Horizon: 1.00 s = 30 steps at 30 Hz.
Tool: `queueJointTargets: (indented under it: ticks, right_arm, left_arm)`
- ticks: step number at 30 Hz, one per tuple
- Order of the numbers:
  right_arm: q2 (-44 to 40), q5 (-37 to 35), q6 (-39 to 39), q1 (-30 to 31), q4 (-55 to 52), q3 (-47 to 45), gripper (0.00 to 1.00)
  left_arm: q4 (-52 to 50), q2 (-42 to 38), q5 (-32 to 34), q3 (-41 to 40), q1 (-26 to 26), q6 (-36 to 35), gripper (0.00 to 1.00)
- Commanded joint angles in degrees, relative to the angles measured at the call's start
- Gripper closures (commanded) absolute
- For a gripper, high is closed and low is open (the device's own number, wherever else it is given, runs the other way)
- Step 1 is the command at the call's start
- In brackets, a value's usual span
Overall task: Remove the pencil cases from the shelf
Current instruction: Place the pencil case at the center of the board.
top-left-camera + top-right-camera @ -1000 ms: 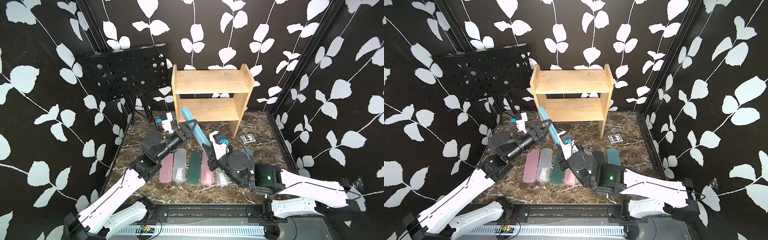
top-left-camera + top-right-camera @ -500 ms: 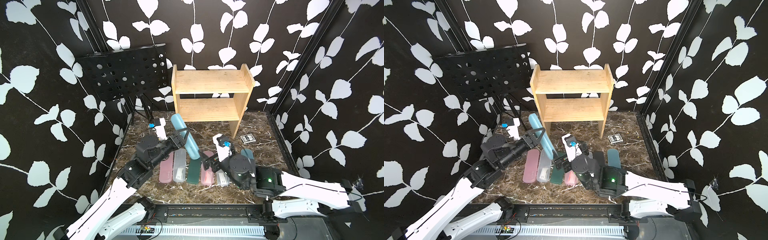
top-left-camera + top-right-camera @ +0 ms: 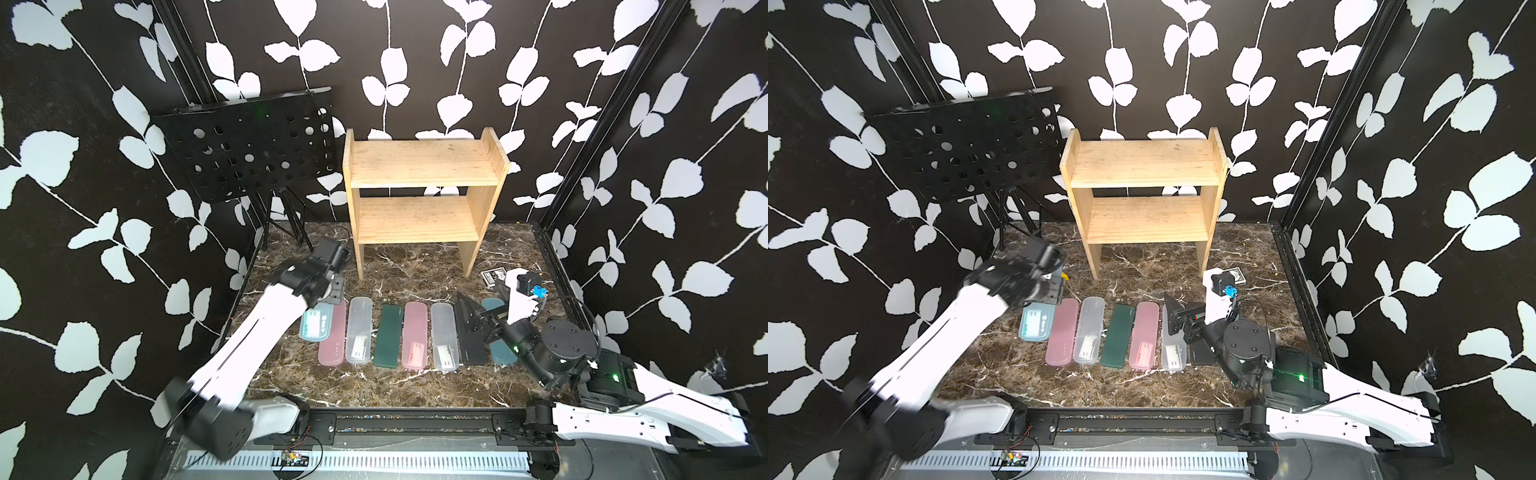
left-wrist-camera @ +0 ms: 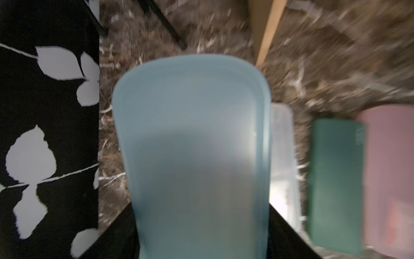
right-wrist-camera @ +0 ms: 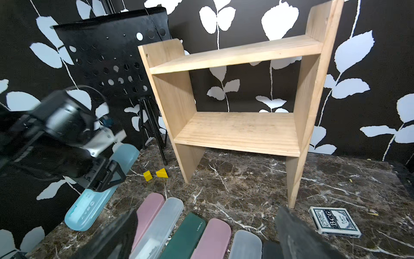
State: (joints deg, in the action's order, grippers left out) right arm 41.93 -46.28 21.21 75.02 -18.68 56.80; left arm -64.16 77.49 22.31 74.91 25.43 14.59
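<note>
Closest to the front, the right gripper (image 3: 471, 309) is hanging with its two fingers spread wide and nothing between them. It is sitting high above a row of pencil cases. The row is lying flat, side by side, on the brown marble floor (image 3: 374, 386) in front of the shelf.

Under the right gripper a black flat plastic pencil case (image 3: 471, 349) is lying. A teal plastic pencil case (image 3: 500, 353) is peeking out beside it, partly hidden by the arm. Going across the row:
- a frosted clear plastic pencil case (image 3: 444, 332) is showing a white slip inside
- a pink plastic pencil case (image 3: 414, 328) is also showing a slip inside
- a dark green plastic pencil case (image 3: 388, 334) is lying next
- a second frosted clear case (image 3: 359, 328) is holding a white slip
- a second pink case (image 3: 332, 349) is lying last

At the end of the row, the left gripper (image 5: 111, 173) is squeezing a light blue see-through plastic pencil case (image 5: 87, 208) around its middle. This case is tilting, with its low end well above the floor just beside the second pink case. A white card is showing inside it.

Farther back, a small black-and-white card box (image 5: 333, 220) is lying closed near one shelf leg. Two little yellow blocks (image 5: 147, 175) are sitting near the other leg. Behind them the two-tier light pine wood shelf (image 3: 419, 166) is standing upright by the back wall. A black music stand with round holes (image 3: 249, 153) is standing beside it.
</note>
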Motion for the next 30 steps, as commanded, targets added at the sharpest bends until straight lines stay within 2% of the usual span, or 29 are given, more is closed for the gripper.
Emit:
queueJointTargets:
  ticks: [1,7,16,30]
  right_arm:
    - [-1.1,0.4,2.5,-1.2,-2.4,-2.5,0.01]
    - [-1.3,3.4,3.4,-4.9,-5.5,-3.5,0.01]
    - [0.8,15.0,6.2,-15.2,-5.7,-4.9,0.01]
    - [5.3,19.6,8.0,-18.6,-4.5,-4.5,0.01]
  left_arm:
    - [-2.6,1.7,1.6,-2.9,-4.5,-5.7,0.48]
    - [6.2,6.3,-2.7,-6.7,-11.1,-8.2,0.47]
    - [13.5,12.8,-7.3,-10.3,-14.7,-10.3,0.47]
    - [14.1,19.5,-3.9,-10.8,-16.4,-11.2,0.45]
